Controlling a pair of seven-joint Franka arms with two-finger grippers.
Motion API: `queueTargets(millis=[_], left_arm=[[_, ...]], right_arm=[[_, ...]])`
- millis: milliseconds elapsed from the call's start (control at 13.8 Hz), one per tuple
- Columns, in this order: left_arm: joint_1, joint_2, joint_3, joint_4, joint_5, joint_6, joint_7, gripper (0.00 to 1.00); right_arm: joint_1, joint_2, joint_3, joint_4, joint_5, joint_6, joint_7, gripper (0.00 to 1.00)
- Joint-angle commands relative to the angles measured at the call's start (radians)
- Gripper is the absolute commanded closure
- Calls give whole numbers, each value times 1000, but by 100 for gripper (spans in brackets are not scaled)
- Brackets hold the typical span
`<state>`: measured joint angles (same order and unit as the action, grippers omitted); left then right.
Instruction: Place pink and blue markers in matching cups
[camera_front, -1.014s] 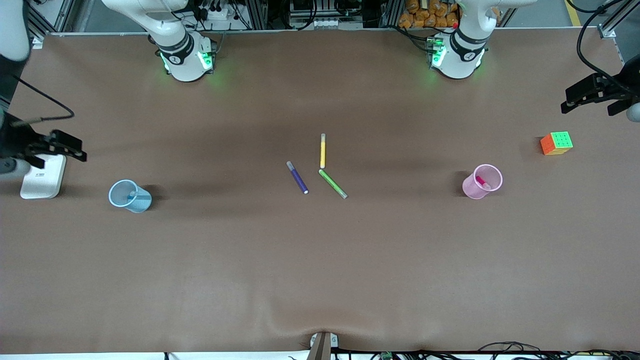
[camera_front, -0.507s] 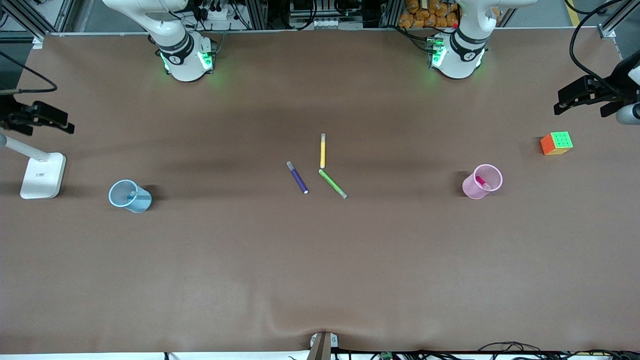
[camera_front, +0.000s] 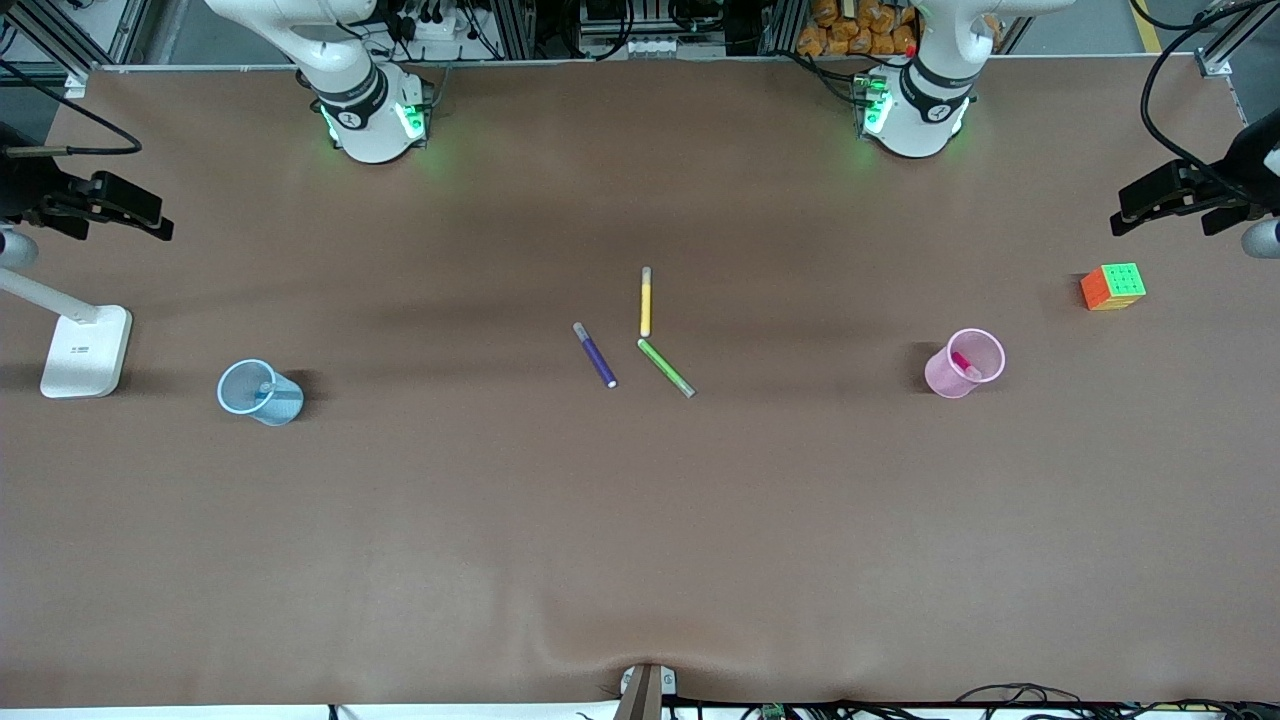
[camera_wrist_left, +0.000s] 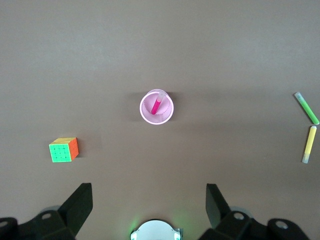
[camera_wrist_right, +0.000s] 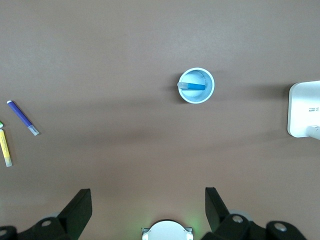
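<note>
1. The pink cup (camera_front: 965, 364) stands upright toward the left arm's end of the counter (camera_front: 640, 550), and the pink marker (camera_front: 966, 366) leans inside it, pale end up

2. The blue cup (camera_front: 260, 392) stands toward the right arm's end of the counter, with the blue marker (camera_wrist_right: 193, 86) inside it, leaning against the wall

3. The left tool (camera_front: 1175, 195) hangs in the air over the edge of the counter at the left arm's end, above the colourful cube (camera_front: 1113, 286); its 2 fingers (camera_wrist_left: 77, 206) are spread wide with nothing between them

4. The right tool (camera_front: 105, 205) hangs over the edge at the right arm's end, above the white lamp base (camera_front: 86, 351); its 2 fingers (camera_wrist_right: 77, 206) are likewise spread apart and hold nothing

5. 3 other markers lie flat at the middle of the counter: a yellow marker (camera_front: 646, 301), a green marker (camera_front: 666, 368) with 1 end just beside the yellow one's nearer end, and a purple marker (camera_front: 594, 355) close beside them toward the right arm's end

6. The cube sits near the left arm's end, farther from the front camera than the pink cup
</note>
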<state>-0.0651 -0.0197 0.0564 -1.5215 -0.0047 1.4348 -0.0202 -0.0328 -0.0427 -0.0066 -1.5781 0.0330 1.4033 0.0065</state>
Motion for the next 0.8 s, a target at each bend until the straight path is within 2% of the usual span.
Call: queueTargets(millis=[0,580,725], left_arm=[[-2,0,-6,14,53,21,-9,0],[-1,4,-7,15,54,50,17,0],[-1,7,-7,15,22,50,17,0]], right_arm=[[-15,-9,14,16,-8,-29,3,0],[-12,-8,7,26,-10,-20,1,0],[-10,-6,7,26,-12,-14,3,0]])
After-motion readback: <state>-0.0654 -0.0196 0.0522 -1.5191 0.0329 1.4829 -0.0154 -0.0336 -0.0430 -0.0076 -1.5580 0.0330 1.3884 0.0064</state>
